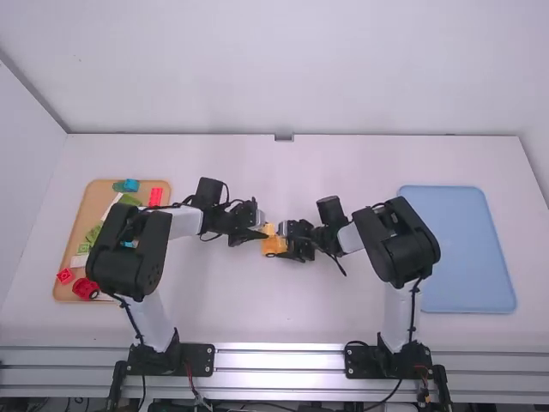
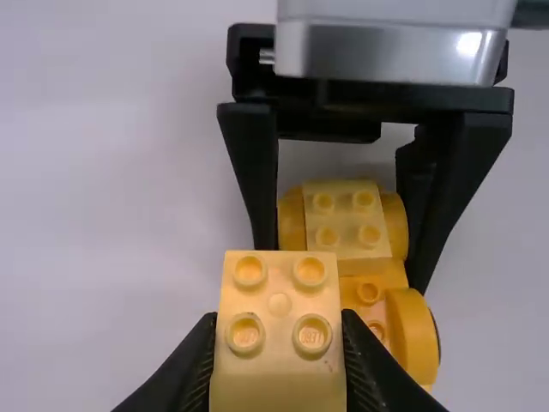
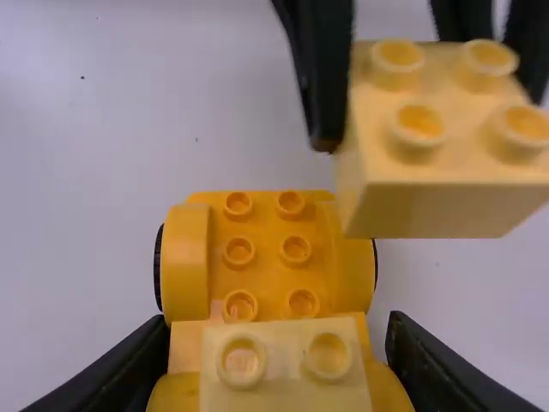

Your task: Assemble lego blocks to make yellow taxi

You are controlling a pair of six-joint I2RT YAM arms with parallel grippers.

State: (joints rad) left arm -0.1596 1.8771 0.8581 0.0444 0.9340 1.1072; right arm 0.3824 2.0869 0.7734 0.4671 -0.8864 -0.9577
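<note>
My left gripper (image 1: 261,233) and right gripper (image 1: 292,244) meet at the table's middle, around orange-yellow pieces (image 1: 272,245). In the left wrist view, the left gripper (image 2: 279,343) is shut on a pale yellow block (image 2: 279,378) with four studs. The right gripper (image 3: 279,365) is shut on the wheeled car base (image 3: 268,249), across the end bearing another yellow block (image 3: 287,378). Bare studs show on the base's other end. The left gripper's yellow block (image 3: 446,180) hangs above and beside that end, apparently apart from it.
A wooden tray (image 1: 65,290) with red, green and blue pieces lies at the far left, partly under the left arm. A blue tray (image 1: 463,249) lies on the right, beside the right arm. White table surface (image 1: 257,300) surrounds the grippers.
</note>
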